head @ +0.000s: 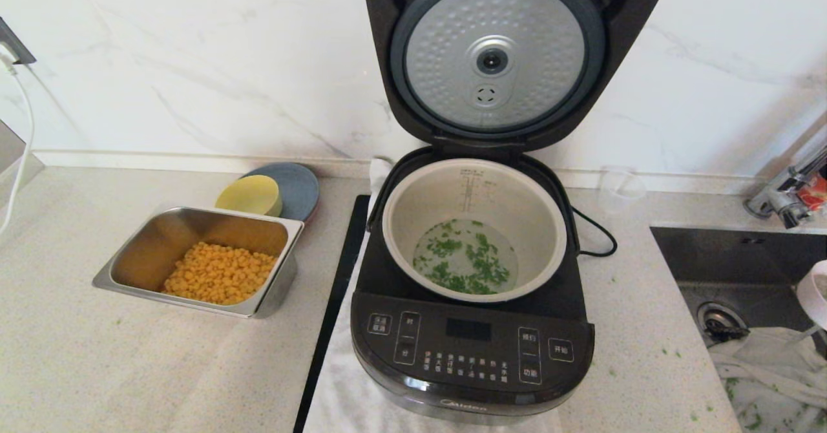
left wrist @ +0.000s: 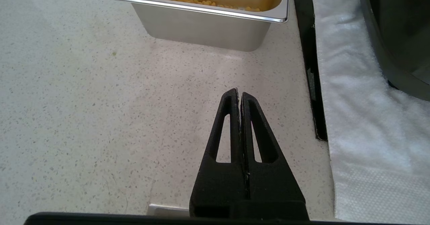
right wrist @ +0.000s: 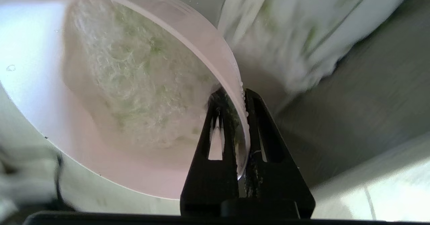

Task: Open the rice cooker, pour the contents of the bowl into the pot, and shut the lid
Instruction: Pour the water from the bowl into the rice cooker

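**Bowl over the sink, cooker open**

Your right gripper (right wrist: 242,99) pinches the rim of the bowl (right wrist: 111,94) above the sink (head: 736,258). The rice cooker (head: 475,329) stands on the counter (head: 97,355), lid (head: 497,58) raised, herbs in the pot (head: 475,229). Your left gripper (left wrist: 239,95) is clenched, holding nothing.

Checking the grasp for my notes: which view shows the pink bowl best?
The right wrist view: the bowl fills it, its rim pinched in the right gripper, over the sink. The head view catches only a sliver of the bowl at the right edge. The left wrist view shows none of it.
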Motion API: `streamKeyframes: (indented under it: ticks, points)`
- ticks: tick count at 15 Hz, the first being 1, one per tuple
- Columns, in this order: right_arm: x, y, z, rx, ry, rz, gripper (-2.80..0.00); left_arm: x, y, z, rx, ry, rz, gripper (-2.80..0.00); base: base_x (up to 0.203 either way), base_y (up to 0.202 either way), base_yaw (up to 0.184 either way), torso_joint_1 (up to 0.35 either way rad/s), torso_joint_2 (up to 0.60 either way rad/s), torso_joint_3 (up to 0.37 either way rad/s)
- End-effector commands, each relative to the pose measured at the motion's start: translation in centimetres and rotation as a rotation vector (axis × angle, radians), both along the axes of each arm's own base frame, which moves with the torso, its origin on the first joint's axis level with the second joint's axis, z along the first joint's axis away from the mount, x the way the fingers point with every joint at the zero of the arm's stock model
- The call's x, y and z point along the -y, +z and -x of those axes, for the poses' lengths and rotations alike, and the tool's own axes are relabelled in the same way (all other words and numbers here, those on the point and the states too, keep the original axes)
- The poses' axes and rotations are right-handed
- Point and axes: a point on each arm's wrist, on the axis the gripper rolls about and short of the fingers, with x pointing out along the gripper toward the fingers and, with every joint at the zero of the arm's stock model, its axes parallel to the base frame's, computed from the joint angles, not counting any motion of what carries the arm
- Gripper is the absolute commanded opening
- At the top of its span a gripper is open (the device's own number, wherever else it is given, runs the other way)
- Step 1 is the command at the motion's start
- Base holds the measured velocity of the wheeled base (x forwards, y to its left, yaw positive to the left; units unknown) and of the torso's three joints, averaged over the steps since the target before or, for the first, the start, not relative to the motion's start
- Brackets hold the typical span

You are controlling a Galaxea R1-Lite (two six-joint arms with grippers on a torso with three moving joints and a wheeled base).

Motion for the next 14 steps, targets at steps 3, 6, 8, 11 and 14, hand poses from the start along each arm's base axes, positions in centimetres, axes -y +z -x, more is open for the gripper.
streamKeyframes:
  ticks: [3, 6, 8, 11, 14]
  points:
    - [-9.7, 5.2, 0.2, 0.04, 0.194, 0.089, -2.8, 0.0, 0.0, 0.0, 0.003, 0.0, 0.0, -2.8, 0.0, 0.0, 0.0, 0.0, 0.0, 0.0]
    - [-17.4, 7.0, 0.2, 0.024, 0.385, 0.166, -2.8, 0.0, 0.0, 0.0, 0.002, 0.0, 0.0, -2.8, 0.0, 0.0, 0.0, 0.0, 0.0, 0.0]
    - [-21.7, 8.6, 0.8, 0.025, 0.504, 0.182, -2.8, 0.0, 0.0, 0.0, 0.003, 0.0, 0.0, -2.8, 0.0, 0.0, 0.0, 0.0, 0.0, 0.0]
    - [-26.5, 11.8, 1.5, 0.064, 0.633, 0.186, -2.8, 0.0, 0.0, 0.0, 0.003, 0.0, 0.0, -2.8, 0.0, 0.0, 0.0, 0.0, 0.0, 0.0]
    - [-30.0, 15.1, 1.8, 0.125, 0.737, 0.183, -2.8, 0.0, 0.0, 0.0, 0.003, -0.001, 0.0, -2.8, 0.0, 0.0, 0.0, 0.0, 0.0, 0.0]
